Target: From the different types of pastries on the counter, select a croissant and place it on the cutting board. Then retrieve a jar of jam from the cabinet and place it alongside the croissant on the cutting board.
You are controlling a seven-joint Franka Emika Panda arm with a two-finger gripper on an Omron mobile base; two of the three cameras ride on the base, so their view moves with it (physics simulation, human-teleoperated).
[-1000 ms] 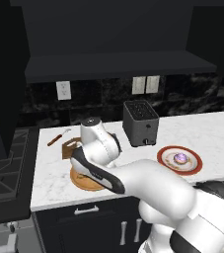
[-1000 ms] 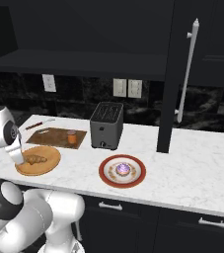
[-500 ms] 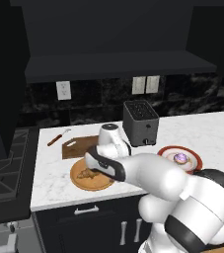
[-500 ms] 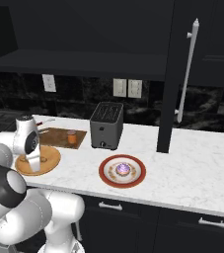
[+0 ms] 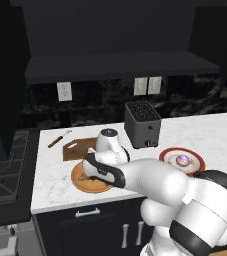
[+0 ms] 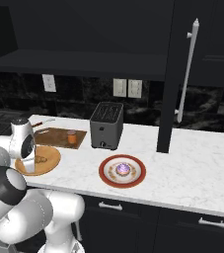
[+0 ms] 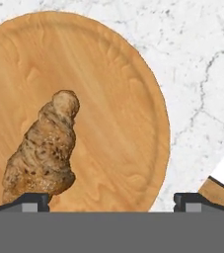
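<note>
From the left base view I judge the croissant not placed yet, the cutting board point(image 5: 78, 148) partly hidden; the right base view shows a jar point(image 6: 72, 137) on that board; in the hand view my gripper point(image 7: 111, 201), spread and empty, hovers over the croissant point(image 7: 43, 150), at nine o'clock on the round plate point(image 7: 128, 113).

A: How much of the croissant point(image 7: 43, 150) can you see in the hand view?
B: Its lower end is cut off by the bottom edge, behind a dark finger tip point(image 7: 26, 202). The round wooden plate point(image 7: 118, 113) runs off the left edge too.
A: And from the base cameras?
B: In the left base view the arm covers the far right side of the plate point(image 5: 80, 179), and the croissant is partly visible. In the right base view the croissant point(image 6: 42, 158) is mostly hidden behind the gripper. The cutting board point(image 5: 77, 149) is partly behind the arm.
A: The gripper's jaws?
B: Mostly out of frame; I cannot tell their spread for sure.
</note>
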